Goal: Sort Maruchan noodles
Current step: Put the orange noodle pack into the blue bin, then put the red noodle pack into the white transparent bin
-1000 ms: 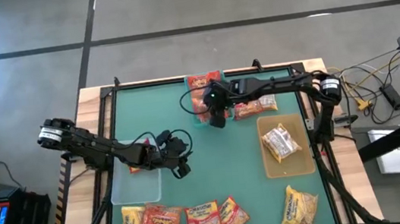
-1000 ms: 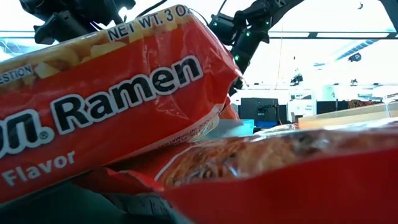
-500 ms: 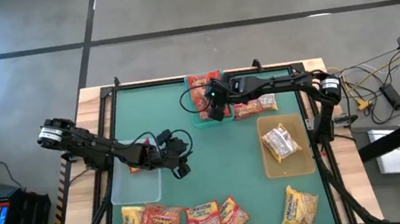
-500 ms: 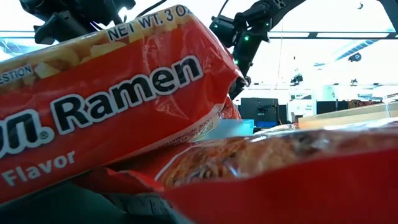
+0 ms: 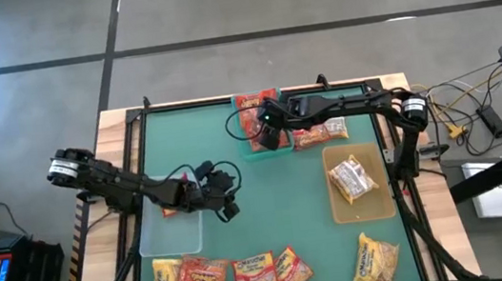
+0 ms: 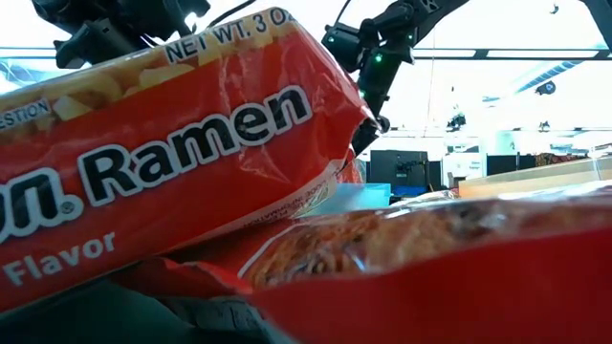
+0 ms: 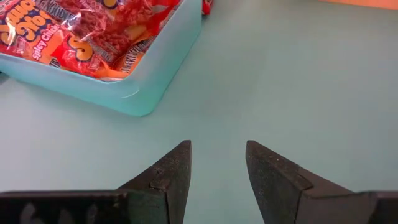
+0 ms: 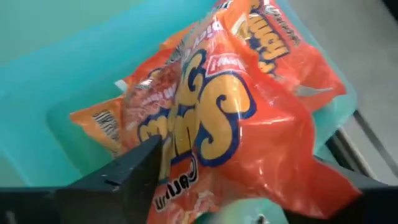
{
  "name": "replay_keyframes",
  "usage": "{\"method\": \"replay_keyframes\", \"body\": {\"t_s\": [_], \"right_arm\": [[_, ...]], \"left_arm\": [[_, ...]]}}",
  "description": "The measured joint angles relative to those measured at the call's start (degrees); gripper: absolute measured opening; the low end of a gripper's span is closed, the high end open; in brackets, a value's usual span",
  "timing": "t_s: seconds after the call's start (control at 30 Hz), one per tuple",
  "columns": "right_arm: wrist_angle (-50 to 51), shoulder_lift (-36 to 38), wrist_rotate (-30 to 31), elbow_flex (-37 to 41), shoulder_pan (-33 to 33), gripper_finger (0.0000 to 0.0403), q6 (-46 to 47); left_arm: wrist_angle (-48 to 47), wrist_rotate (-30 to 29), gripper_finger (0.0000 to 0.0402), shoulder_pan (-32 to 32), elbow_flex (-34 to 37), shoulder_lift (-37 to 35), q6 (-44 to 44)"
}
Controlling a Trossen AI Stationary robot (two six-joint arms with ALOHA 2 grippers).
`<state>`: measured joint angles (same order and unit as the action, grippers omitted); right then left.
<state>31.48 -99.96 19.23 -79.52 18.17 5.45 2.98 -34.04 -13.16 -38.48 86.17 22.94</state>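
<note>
Over the teal bin [image 5: 247, 152] at the table's far middle, my right gripper [image 5: 270, 136] slants down, open. Red-orange Maruchan noodle packets are heaped in that bin. The top packet [image 8: 236, 118] lies between the gripper's spread fingers. My left gripper [image 5: 228, 208] stands open above bare green mat, right of the clear bin [image 5: 171, 232]. In the left wrist view its fingers [image 7: 168, 180] hold nothing, with the teal bin [image 7: 155, 74] beyond them. Several packets [image 5: 253, 275] lie flat along the near edge. Another packet [image 5: 319, 134] lies beside the teal bin. My right gripper has a finger on either side of the top packet's near end [image 8: 186, 168], coming from above at a slant. The packet rests on the other packets in the teal bin. Whether a finger touches it, I cannot tell.
A tan bin [image 5: 338, 208] at the right holds one pale packet [image 5: 352, 179]. In the low view a red ramen packet [image 6: 191, 162] and a second one [image 6: 430, 268] stand close before the lens and hide most of the table. Green mat lies bare in the middle.
My right gripper has turned at the wrist above the teal bin, its tip drawing back a little toward the far edge. It has otherwise stayed in place.
</note>
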Motion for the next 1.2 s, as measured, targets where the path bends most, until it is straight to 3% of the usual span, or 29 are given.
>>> {"method": "replay_keyframes", "body": {"t_s": [0.23,0.53,0.7,1.0,1.2], "right_arm": [[3.35,0.80,1.87,-8.13,0.13,0.0305,-1.65],[20.40,1.07,1.97,-19.17,-0.41,0.0297,3.93],[30.77,1.07,2.68,-17.44,-0.73,0.0291,9.98],[52.56,1.21,17.19,-10.97,0.35,0.0297,23.82],[54.95,3.13,19.51,-7.61,0.35,0.0293,29.56]], "left_arm": [[0.04,-0.16,0.0137,2.83,0.00,0.00,-0.92],[7.56,-0.11,0.0137,8.24,0.01,0.02,-2.07],[6.63,0.13,0.0137,8.30,0.04,0.02,-3.58],[6.19,2.47,0.0137,8.23,0.07,0.02,-4.72],[5.65,3.38,0.0137,7.90,0.07,0.02,-4.71]]}}
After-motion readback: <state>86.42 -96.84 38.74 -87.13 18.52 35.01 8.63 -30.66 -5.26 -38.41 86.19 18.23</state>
